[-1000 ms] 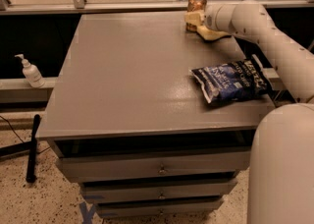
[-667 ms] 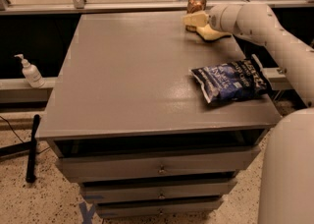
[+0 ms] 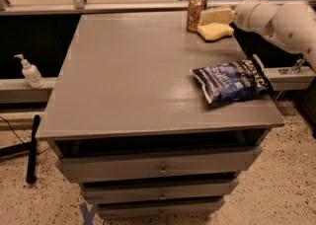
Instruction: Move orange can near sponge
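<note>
Our gripper [image 3: 211,16] hangs low over the far right corner of the table [image 3: 133,76], reaching in from the right on the end of the white arm [image 3: 279,19]. Its tip lies just right of the orange can [image 3: 196,12]. We cannot tell whether it touches the can, and we cannot tell how wide the gripper is set.

The orange can stands upright at the far edge of the table, right of centre. The pale yellow sponge [image 3: 215,32] lies flat just near and right of the can, directly below the gripper. We cannot say whether sponge and can touch.

Nearer to us, at the right edge of the table, a crinkled blue chip bag [image 3: 231,80] lies flat, well apart from the can and sponge. Under the tabletop we see a stack of grey drawers [image 3: 160,169].

On a ledge to the left stands a white pump bottle [image 3: 30,72]. Below it a black pole [image 3: 32,147] rests on the speckled floor [image 3: 276,189], and a blue tape cross [image 3: 88,213] marks the floor by the lowest drawer.
</note>
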You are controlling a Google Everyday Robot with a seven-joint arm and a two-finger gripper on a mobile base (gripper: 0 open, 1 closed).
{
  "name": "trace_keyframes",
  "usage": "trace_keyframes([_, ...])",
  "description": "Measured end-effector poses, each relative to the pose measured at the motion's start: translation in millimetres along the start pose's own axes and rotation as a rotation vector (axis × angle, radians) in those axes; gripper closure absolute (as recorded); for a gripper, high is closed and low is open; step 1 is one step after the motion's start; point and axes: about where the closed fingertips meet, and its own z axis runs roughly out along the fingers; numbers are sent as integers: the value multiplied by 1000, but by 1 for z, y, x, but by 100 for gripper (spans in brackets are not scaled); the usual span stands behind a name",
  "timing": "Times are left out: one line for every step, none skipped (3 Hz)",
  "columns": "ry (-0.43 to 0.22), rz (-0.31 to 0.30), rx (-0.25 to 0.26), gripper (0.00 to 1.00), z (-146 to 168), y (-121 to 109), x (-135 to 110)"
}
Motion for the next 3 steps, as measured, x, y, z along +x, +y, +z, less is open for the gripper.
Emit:
trace_keyframes([-108,-11,-27,0,-63,-33,-22])
trace_keyframes([-225,-81,-117,0,-113,-33,-71])
trace_keyframes([-213,-109,-197,0,-116,-14,-70])
